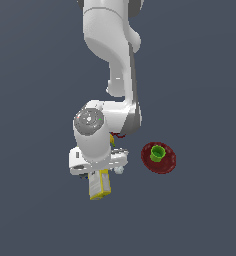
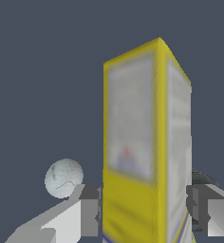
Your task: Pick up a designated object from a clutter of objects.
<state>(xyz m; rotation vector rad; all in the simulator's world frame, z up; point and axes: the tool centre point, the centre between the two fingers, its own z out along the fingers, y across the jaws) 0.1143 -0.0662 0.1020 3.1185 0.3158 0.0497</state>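
Note:
The yellow carton (image 2: 133, 142) with white printed faces stands between my gripper's (image 2: 144, 211) two fingers. The left finger (image 2: 89, 211) and the right finger (image 2: 199, 209) each press against a side near one end. In the exterior view the carton (image 1: 100, 186) sticks out from under the white hand (image 1: 97, 161), which hides the fingertips. I cannot tell whether the carton is off the floor. The clutter lies around it.
A white ball (image 2: 63, 178) lies close beside the left finger and shows by the hand in the exterior view (image 1: 119, 170). A dark round disc (image 2: 205, 180) sits behind the right finger. A red plate (image 1: 166, 164) bearing a green cup (image 1: 157, 153) lies toward the exterior view's right. The arm hides other items.

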